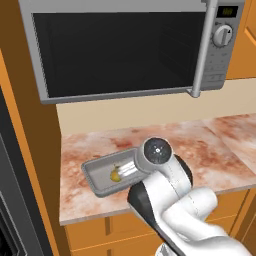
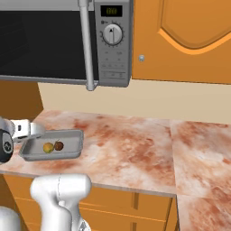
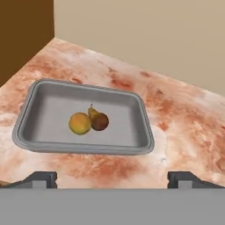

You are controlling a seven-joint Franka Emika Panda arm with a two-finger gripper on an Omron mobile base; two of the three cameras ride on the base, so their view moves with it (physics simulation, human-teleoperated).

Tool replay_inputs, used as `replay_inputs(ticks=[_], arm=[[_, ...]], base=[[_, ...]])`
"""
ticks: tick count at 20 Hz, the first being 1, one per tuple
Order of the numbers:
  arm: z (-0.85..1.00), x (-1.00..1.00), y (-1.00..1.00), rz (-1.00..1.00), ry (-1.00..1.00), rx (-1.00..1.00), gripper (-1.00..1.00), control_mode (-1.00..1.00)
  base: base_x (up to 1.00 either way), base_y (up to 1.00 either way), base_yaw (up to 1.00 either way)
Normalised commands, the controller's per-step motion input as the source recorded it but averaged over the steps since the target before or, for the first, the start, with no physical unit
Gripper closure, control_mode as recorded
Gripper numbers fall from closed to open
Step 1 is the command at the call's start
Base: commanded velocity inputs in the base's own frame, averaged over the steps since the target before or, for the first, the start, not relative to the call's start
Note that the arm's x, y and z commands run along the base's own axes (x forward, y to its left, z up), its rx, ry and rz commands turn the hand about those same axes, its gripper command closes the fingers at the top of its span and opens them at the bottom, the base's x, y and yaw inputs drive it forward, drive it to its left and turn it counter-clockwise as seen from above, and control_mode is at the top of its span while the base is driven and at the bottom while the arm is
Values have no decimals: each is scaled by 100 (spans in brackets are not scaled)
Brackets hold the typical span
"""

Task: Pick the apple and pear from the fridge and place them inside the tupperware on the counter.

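Observation:
The grey tupperware [image 3: 140, 115] lies on the pinkish-red marbled counter [image 3: 184, 123], near its left end. Inside it the yellow-orange apple [image 3: 80, 123] and the dark-red pear [image 3: 100, 121] rest side by side, touching. Both fruits also show in the right base view, the apple [image 2: 48, 147] left of the pear [image 2: 58, 145]. My gripper [image 3: 113, 180] hangs open a little above the counter on the tray's near side, with nothing between its fingertips [image 3: 41, 179]. From the left base camera my arm hides only the right end of the tupperware [image 1: 97, 175]. A dark edge of the fridge [image 1: 6, 190] stands at far left.
A silver microwave [image 1: 125, 45] hangs above the counter, close over the tray. Orange wall cabinets [image 2: 189, 36] sit to its right and orange drawers [image 2: 135, 207] below the worktop. An orange side panel [image 1: 30, 150] bounds the counter on the left.

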Motion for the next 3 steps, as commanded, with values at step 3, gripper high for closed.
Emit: replay_inputs(ticks=[3], arm=[[36,-40,-21,0,-35,1,-100,-100]], base=[[0,0,0]])
